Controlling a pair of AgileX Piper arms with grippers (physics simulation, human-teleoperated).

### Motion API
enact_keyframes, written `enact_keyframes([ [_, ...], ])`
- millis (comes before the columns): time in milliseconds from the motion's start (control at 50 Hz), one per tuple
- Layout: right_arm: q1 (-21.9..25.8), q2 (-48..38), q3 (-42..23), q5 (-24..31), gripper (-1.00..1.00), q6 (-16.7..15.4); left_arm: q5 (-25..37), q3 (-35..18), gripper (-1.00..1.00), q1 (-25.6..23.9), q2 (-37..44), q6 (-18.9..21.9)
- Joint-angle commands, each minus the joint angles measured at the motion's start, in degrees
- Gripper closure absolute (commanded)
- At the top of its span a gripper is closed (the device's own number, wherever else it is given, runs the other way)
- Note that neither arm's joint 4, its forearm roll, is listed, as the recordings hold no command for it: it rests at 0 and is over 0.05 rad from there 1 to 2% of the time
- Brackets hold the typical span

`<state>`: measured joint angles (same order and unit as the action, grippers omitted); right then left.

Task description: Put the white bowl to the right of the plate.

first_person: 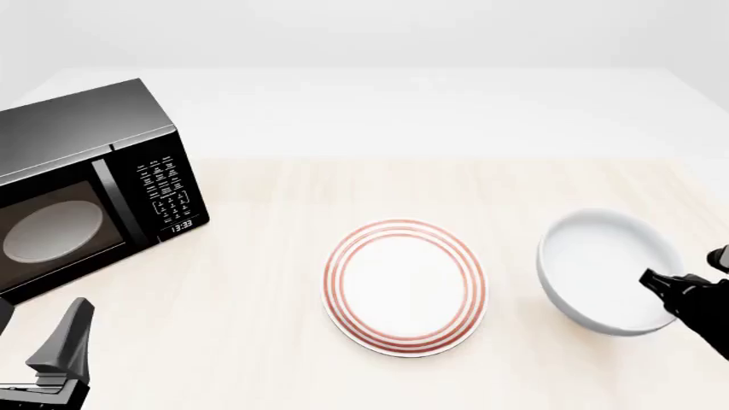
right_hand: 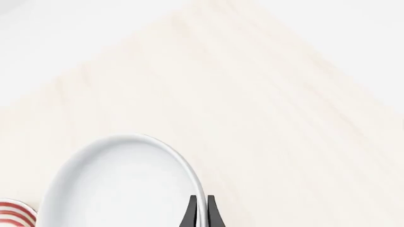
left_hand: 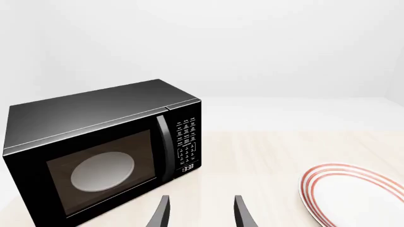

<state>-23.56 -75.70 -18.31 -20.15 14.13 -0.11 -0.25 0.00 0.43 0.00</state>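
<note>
The white bowl stands on the table to the right of the red-ringed plate, with a small gap between them. My right gripper is shut on the bowl's right rim, one finger inside and one outside, as the right wrist view shows. There the bowl fills the lower left and a sliver of the plate shows beside it. My left gripper is open and empty near the front left, well away from the plate. In the left wrist view its fingers are apart, with the plate at one side.
A black microwave with a shut door and pale turntable disc stands at the far left; it also shows in the left wrist view. The light wooden table stretches behind the plate and the bowl.
</note>
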Motion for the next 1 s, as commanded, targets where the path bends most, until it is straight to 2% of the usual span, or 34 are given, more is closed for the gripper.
enact_keyframes([
  [20,-1.46,-4.1,0.53,-3.98,1.0,0.71,0.0,0.0,-1.0,0.0,0.0,0.0],
  [180,-1.12,-6.46,0.24,-5.23,1.0,0.72,0.0,0.0,-1.0,0.0,0.0,0.0],
  [880,-0.25,-8.93,-2.47,-4.2,1.0,-0.07,0.0,0.0,-1.0,0.0,0.0,0.0],
  [900,-0.16,-8.81,-2.37,-4.18,-1.0,0.05,0.0,0.0,-1.0,0.0,0.0,0.0],
  [1000,-0.18,-8.17,-2.01,-4.03,-1.0,0.04,0.0,0.0,-1.0,0.0,0.0,0.0],
])
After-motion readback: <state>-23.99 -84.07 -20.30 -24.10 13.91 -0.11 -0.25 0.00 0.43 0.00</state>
